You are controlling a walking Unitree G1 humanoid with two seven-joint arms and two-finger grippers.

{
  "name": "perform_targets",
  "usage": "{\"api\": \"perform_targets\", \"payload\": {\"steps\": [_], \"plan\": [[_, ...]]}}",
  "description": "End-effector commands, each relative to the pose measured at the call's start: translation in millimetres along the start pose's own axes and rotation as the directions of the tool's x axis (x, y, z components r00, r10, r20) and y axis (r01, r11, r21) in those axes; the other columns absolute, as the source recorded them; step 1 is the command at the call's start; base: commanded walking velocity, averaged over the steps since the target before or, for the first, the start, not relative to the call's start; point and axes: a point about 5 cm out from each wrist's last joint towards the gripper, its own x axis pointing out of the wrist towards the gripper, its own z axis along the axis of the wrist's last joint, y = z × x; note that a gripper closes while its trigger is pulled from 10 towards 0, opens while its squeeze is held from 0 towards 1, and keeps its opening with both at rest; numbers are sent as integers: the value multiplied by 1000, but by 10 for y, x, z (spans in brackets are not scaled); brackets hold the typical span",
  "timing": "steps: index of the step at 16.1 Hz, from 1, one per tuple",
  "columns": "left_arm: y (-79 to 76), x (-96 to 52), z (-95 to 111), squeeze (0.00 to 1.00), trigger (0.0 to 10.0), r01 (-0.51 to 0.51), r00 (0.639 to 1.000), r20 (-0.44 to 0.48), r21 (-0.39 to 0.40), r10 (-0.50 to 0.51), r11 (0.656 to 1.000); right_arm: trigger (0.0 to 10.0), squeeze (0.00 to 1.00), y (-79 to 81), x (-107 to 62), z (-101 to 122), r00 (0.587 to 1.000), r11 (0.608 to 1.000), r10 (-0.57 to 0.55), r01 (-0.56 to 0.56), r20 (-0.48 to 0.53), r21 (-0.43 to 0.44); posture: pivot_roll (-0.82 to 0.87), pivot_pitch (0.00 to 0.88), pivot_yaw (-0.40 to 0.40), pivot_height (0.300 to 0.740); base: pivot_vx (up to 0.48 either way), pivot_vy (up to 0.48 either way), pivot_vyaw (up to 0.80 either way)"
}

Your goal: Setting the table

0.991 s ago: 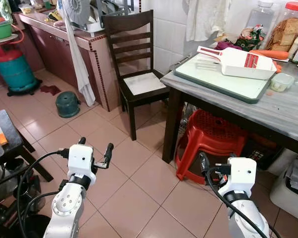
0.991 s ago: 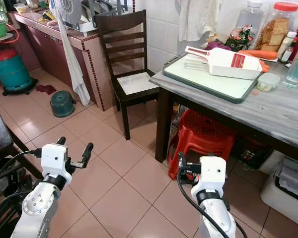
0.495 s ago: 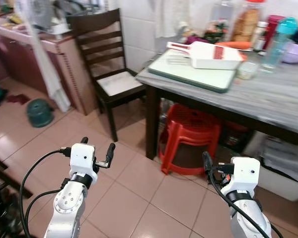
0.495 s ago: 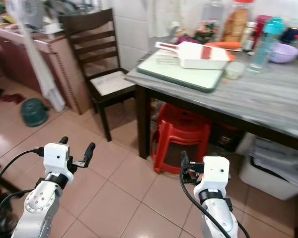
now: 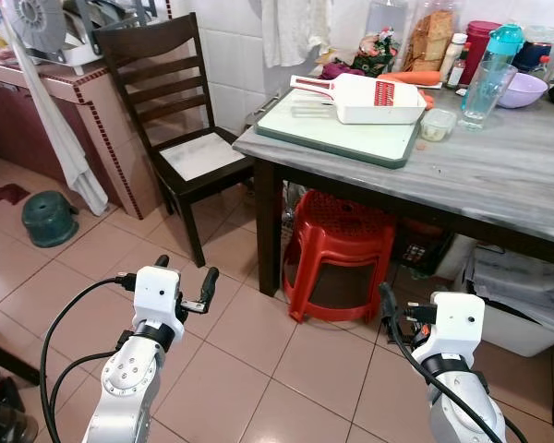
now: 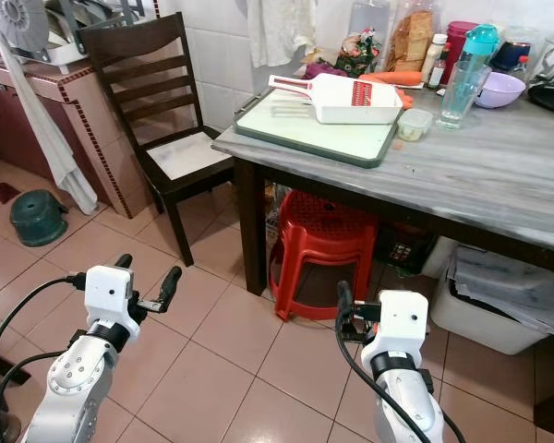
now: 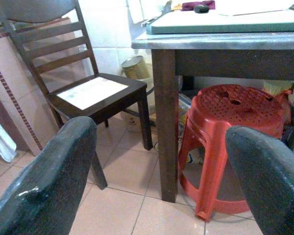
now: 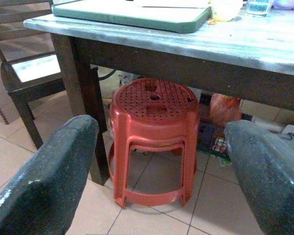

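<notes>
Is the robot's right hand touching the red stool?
Apart. In the right eye view, the right gripper is in front of the red stool, short of it, and its fingers are spread with nothing between them.

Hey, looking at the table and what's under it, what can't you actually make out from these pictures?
- Items behind the red stool: right wrist view, shaded and blocked by the stool.
- Jars at the table's back: head views, labels too small.
- Purple bowl: contents hidden by its rim.
- Bin under the table: partly hidden by the tabletop.
</notes>
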Motion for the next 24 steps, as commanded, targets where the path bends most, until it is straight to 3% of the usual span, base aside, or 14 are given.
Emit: {"api": "perform_targets", "payload": {"steps": [1,10,24], "plan": [[-2,2,2,0,10000,20,1000,-8,0,-20,1000,10000,0,-15,-2,3,1000,1000,-8,8,-5,-1,-8,0,21,740,0,0,-788],[-4,-12,-30,0,10000,29,999,-21,-9,-29,1000,10000,0,-18,-7,0,1000,1000,-2,2,-9,0,-11,0,15,740,0,-80,-72],[-8,-7,-54,0,10000,37,999,-30,1,-37,999,10000,0,-19,7,-15,1000,1000,8,-8,-18,-1,-11,0,12,740,0,-248,-618]]}}
